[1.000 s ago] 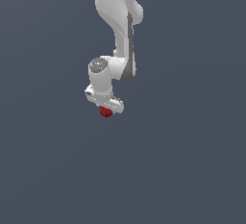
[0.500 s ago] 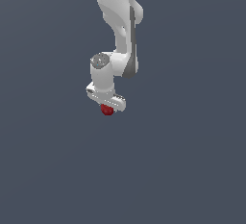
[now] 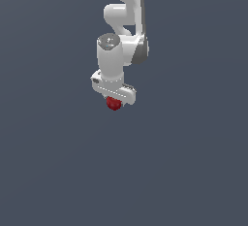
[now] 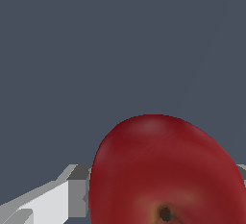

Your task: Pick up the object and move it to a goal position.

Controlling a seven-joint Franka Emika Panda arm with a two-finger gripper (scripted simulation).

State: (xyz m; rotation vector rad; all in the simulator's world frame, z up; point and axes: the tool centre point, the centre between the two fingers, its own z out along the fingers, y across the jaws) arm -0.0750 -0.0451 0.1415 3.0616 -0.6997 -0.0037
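I am carrying with the arm [image 3: 127, 21] held steady, judging that slow, smooth travel is keeping the load from slipping. The gripper [image 3: 114, 100] is pinching the apple-like ball [image 3: 114, 104], which is hanging directly beneath its white body, a finger [image 4: 77, 192] pressing its side.
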